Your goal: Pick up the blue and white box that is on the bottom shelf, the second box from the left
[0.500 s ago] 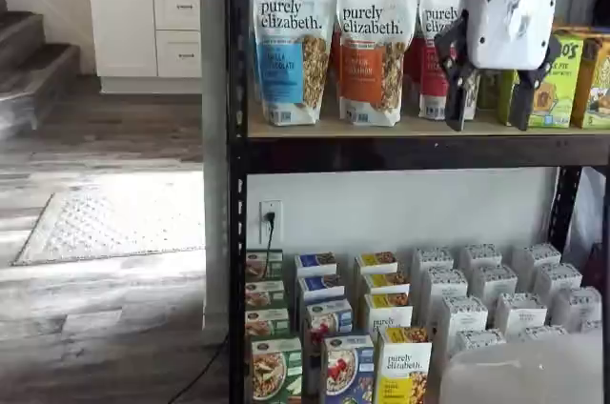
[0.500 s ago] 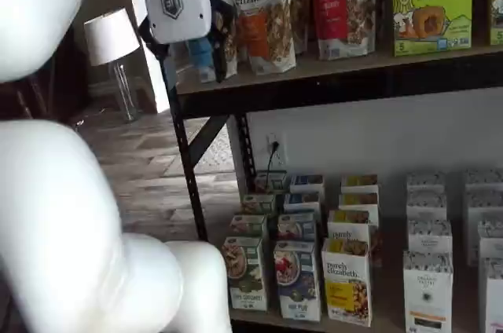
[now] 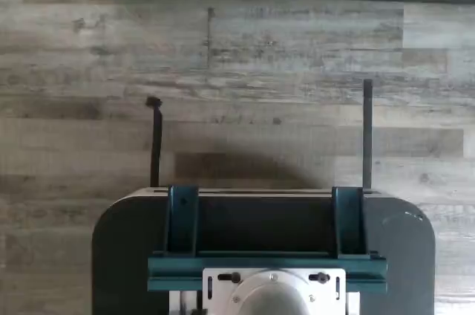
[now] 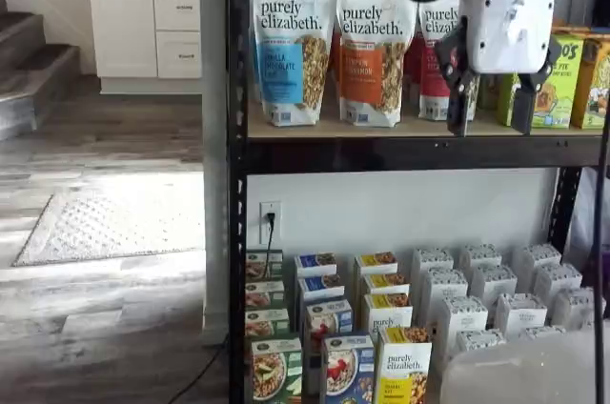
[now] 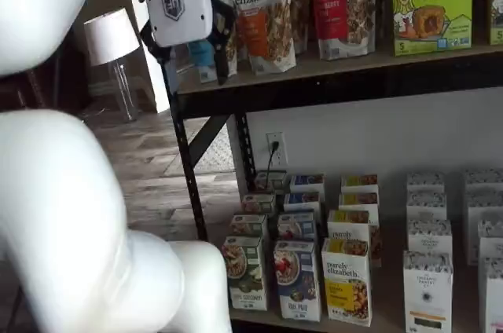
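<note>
I see the blue and white box (image 5: pixel 297 279) at the front of the bottom shelf (image 5: pixel 377 313), between a green carton (image 5: pixel 244 272) and a yellow carton (image 5: pixel 347 279). It looks light, thin cardboard, so I would grip its side faces gently. My gripper (image 4: pixel 492 111) hangs high, fingers well apart.

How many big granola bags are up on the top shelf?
3, side by side: the blue bag at the left, the orange bag in the middle, the red bag at the right, partly behind the pincer. More could hide behind them.
</note>
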`<state>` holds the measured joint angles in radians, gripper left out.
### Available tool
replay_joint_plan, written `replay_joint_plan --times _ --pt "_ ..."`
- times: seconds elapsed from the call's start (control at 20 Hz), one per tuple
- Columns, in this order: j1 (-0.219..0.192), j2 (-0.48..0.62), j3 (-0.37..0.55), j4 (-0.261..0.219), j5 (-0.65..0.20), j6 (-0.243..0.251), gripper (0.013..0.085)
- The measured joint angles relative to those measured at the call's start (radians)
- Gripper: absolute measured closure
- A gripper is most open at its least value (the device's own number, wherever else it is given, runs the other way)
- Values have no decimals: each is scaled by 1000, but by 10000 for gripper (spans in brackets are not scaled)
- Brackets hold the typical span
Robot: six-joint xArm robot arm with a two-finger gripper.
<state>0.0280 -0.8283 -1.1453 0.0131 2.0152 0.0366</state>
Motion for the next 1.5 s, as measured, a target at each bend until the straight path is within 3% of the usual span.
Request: replay_joint_plan --times 0.25,0.95,1.5 --pt "25 -20 53 -19 -53 18 130" --pt "1 -87 294 -4 -299 3 130" --pt "-11 -72 457 6 -479 -9 130"
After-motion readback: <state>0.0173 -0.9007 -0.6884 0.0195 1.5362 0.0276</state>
